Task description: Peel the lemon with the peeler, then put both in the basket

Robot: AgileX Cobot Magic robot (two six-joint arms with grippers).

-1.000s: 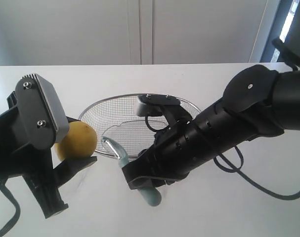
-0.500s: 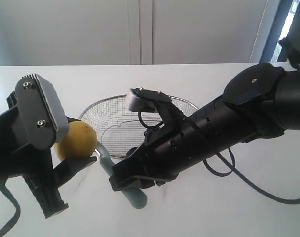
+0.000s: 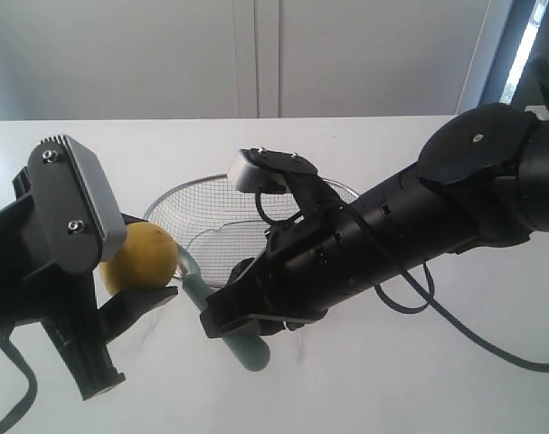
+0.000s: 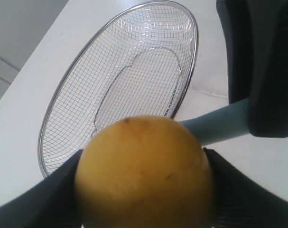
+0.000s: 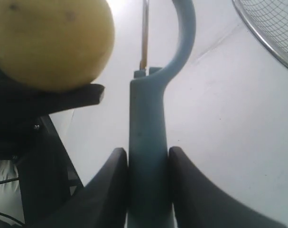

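**A:** What is gripped on each side?

**B:** The left gripper [image 4: 143, 156] is closed around the lemon [image 3: 146, 256], which is pinched between the two dark fingers [image 4: 49, 194] and raised off the table [image 3: 491, 398]. The right gripper [image 5: 147, 161] is clamped narrowly on the teal handle of the peeler [image 3: 247, 351], with the blade end turned toward the fruit.

**A:** Has any peeling been done?

**B:** None can be made out. The skin is seen whole and yellow in both wrist views, and no strip of peel is found on the table. The blade is placed just beside the lemon; whether it is touching cannot be told.

**A:** And the basket?

**B:** The basket [image 4: 134, 71] is seen bare, set on the table just behind the two grippers. Nothing has been put in it.

**A:** So how far along is the task judged to be?

**B:** It is judged to be early. Both things have been picked up and brought together, so only the preparation is done. The peeling itself is yet to be shown, and afterward lemon and peeler are both to be placed in the basket.
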